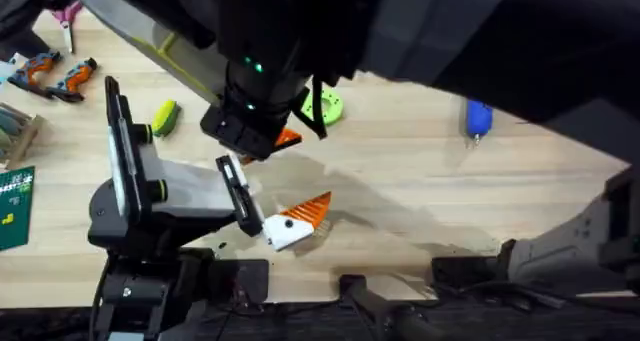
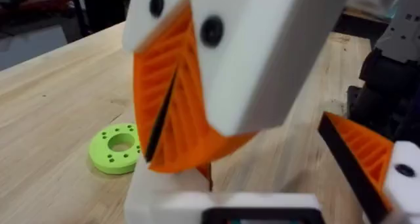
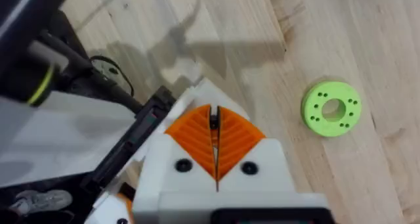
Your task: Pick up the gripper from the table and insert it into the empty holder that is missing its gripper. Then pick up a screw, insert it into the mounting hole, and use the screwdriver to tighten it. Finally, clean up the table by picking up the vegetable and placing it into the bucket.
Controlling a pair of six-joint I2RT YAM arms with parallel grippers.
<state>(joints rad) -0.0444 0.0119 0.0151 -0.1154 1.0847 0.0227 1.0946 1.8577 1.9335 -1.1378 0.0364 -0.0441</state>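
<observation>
Right pincer [image 3: 215, 142] closed, pads together, empty. Left pincer: open. Screwdriver [image 1: 478, 119] untouched at 2 o'clock, vegetable [image 1: 165, 117] lying on surface [image 1: 400, 191]; screwing, cleanup pending.

So the left wrist cam is looking at another gripper [image 2: 172, 112] up close, white body with two dark screw holes and orange ribbed pads [image 2: 187, 86] pressed together with just a thin dark seam between them. Behind it a green round disc with holes [image 2: 117, 148] lies flat on the wooden table [image 2: 52, 112]. An orange ribbed wedge with a dark face [image 2: 357, 158] on a white block sits at the right edge
</observation>
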